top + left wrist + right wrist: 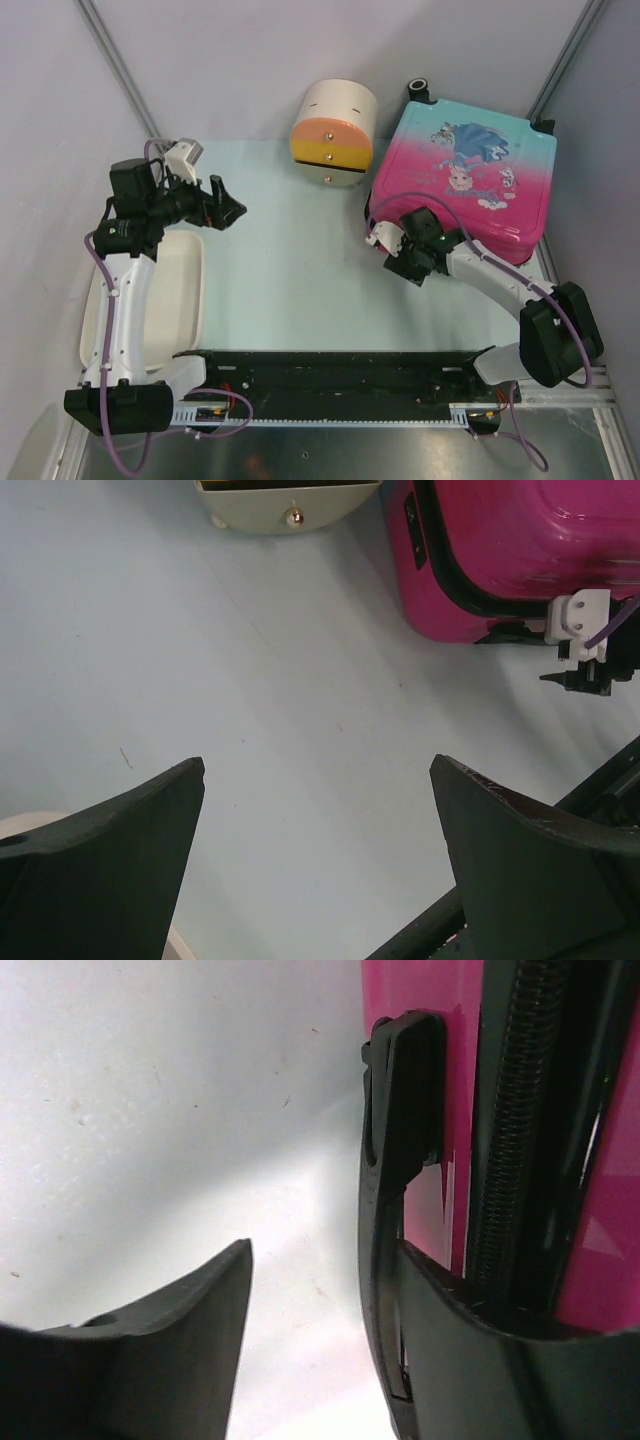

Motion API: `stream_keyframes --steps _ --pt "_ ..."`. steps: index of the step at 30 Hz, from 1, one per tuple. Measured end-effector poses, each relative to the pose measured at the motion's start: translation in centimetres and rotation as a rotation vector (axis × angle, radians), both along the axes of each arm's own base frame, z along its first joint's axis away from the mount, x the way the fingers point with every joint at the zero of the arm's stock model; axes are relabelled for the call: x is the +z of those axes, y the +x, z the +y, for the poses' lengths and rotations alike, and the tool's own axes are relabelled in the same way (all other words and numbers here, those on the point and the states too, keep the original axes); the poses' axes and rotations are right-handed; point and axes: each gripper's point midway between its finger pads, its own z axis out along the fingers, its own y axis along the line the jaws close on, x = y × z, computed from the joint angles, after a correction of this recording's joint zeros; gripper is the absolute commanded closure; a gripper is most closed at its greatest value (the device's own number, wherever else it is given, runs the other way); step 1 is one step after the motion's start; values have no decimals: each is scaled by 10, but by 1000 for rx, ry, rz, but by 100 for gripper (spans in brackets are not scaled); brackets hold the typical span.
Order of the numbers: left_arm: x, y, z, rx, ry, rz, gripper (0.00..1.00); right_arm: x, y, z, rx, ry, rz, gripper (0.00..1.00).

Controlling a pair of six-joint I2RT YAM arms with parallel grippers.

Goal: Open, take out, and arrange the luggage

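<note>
The luggage is a teal-to-pink hard-shell suitcase with a cartoon print. It lies flat and closed at the back right of the table. Its pink side also shows in the left wrist view and the right wrist view. My right gripper is open at the suitcase's near-left edge. In the right wrist view the black side handle stands between the jaws of the right gripper, against the right finger. My left gripper is open and empty over the bare table at the left, as its wrist view shows.
A cream cylindrical box with orange and yellow drawers stands at the back centre, just left of the suitcase, and shows in the left wrist view. A white tray lies at the left. A black rail runs along the near edge.
</note>
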Motion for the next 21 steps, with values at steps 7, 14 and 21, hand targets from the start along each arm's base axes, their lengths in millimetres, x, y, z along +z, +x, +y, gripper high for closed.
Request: stream_keyframes --steps 7,14,21 --pt "1 2 -1 -3 -2 -9 0 -10 -2 -11 -69 92 93 37" --pt "-5 3 0 -3 -3 -4 0 -10 5 -7 -102 77 44 76" --pt "-22 3 0 17 -19 44 0 -10 -3 22 -110 8 -23 65"
